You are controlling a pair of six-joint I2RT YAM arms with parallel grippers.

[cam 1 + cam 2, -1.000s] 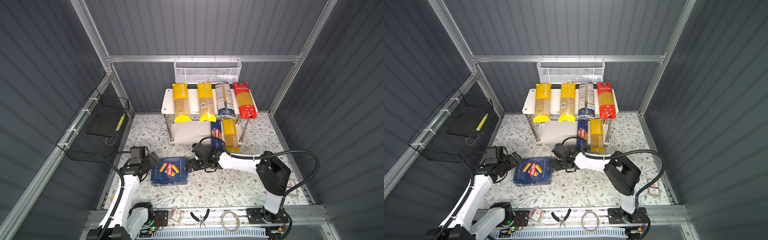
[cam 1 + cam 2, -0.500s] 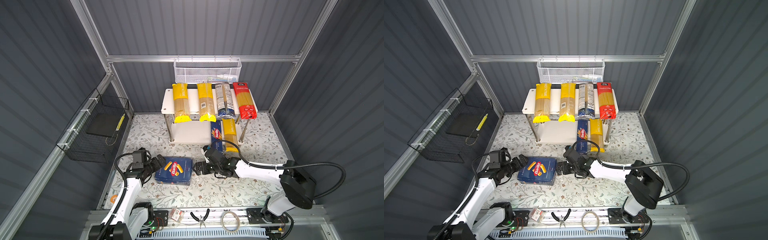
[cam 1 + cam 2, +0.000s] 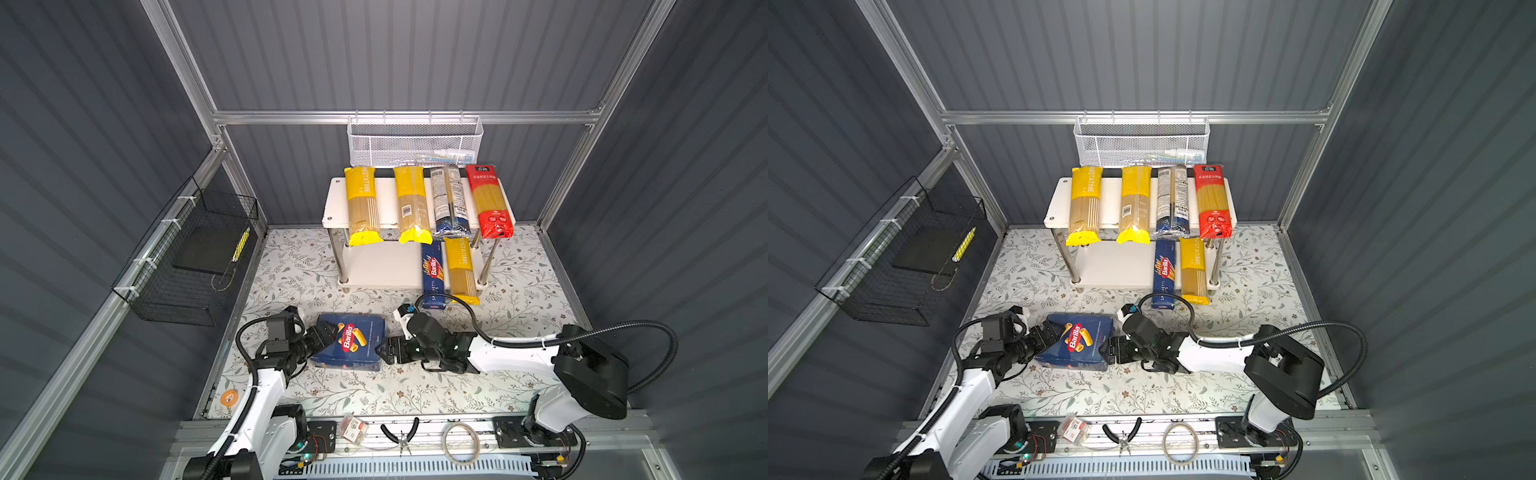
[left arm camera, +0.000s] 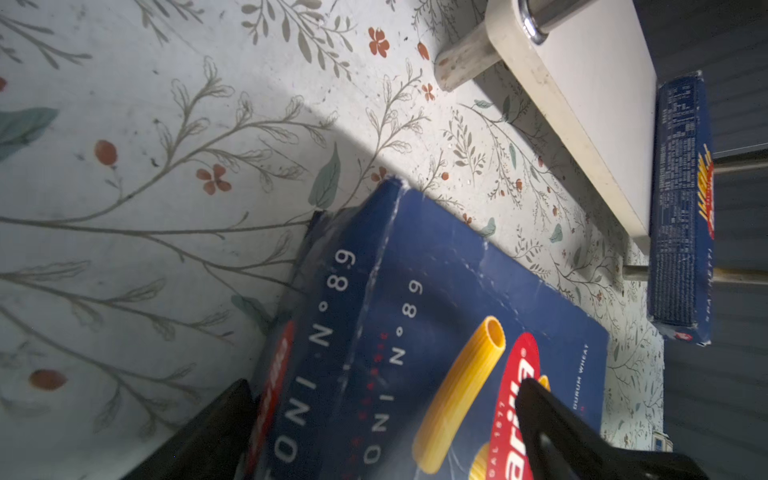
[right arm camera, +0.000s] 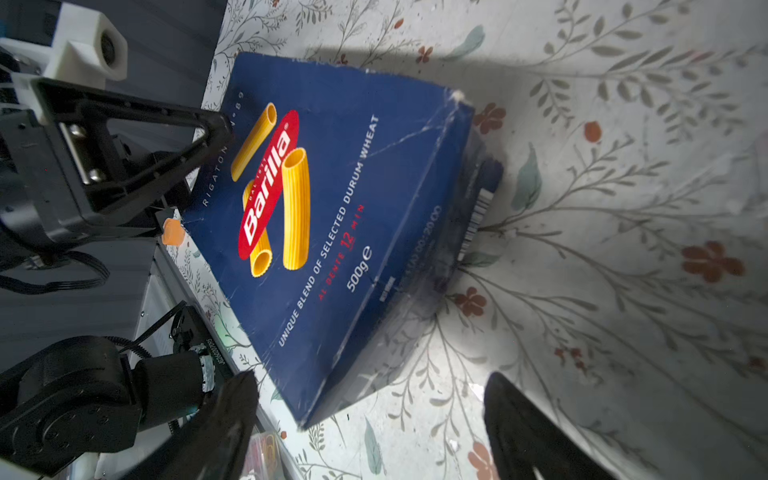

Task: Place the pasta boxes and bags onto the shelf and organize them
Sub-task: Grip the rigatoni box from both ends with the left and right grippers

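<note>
Slid slightly rightward, the rigatoni box (image 3: 351,343) lies 6 o'clock of the shelf (image 3: 382,266), bare worktop (image 3: 374,303) between. Left end effector (image 3: 325,337) gapes at its 9 o'clock edge; right end effector (image 3: 385,352) gapes at 3 o'clock.

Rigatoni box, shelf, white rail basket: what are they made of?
Rigatoni box: printed cardboard, slight sheen; white creases and frayed corners show.
Shelf: white matte boards, plastic or coated wood, can't tell; legs look like polished metal, mirror shine.
White basket: fine perforated metal mesh, probably painted.
</note>
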